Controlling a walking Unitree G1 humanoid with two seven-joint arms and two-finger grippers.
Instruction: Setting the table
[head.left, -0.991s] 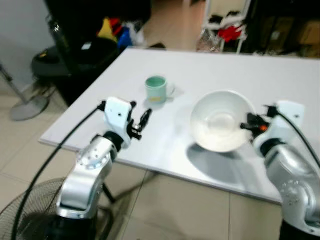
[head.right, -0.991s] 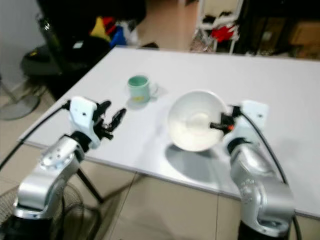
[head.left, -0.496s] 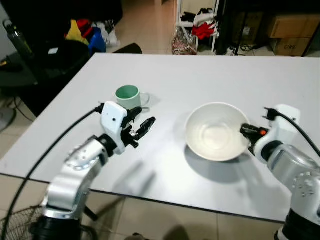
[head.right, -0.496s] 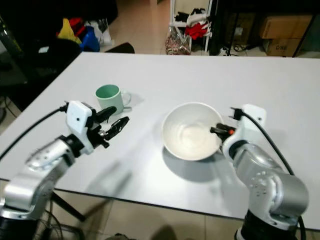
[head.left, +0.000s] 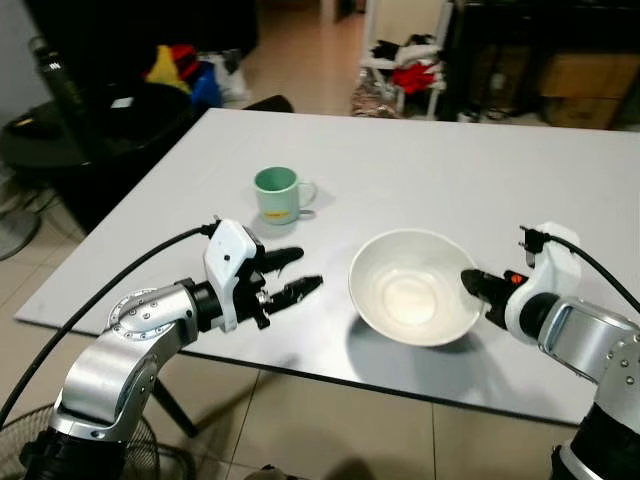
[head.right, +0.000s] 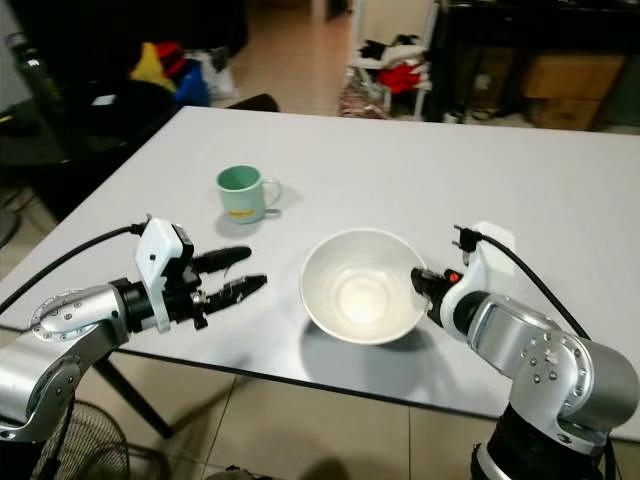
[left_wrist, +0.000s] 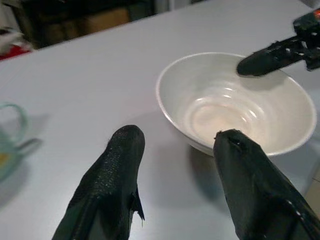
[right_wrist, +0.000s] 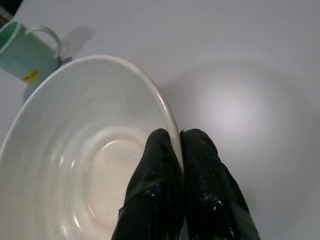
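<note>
A white bowl (head.left: 408, 298) hangs just above the white table (head.left: 420, 170), casting a shadow beneath it. My right gripper (head.left: 478, 287) is shut on the bowl's right rim (right_wrist: 167, 112), one finger inside and one outside. My left gripper (head.left: 292, 274) hovers open over the table's near edge, left of the bowl, with nothing between its fingers (left_wrist: 110, 180). A mint green mug (head.left: 276, 194) with a yellow mark stands upright on the table beyond the left gripper, handle to the right.
Past the table's left edge are a dark chair (head.left: 110, 110) and coloured bags (head.left: 185, 70). A rack with clothes (head.left: 405, 60) and cardboard boxes (head.left: 585, 75) stand beyond the far edge. A floor fan (head.left: 100, 450) sits by my left arm.
The camera has shifted. The bowl, held by my right gripper, has come down toward the table. My left gripper has dropped nearer the table edge, away from the mug.
</note>
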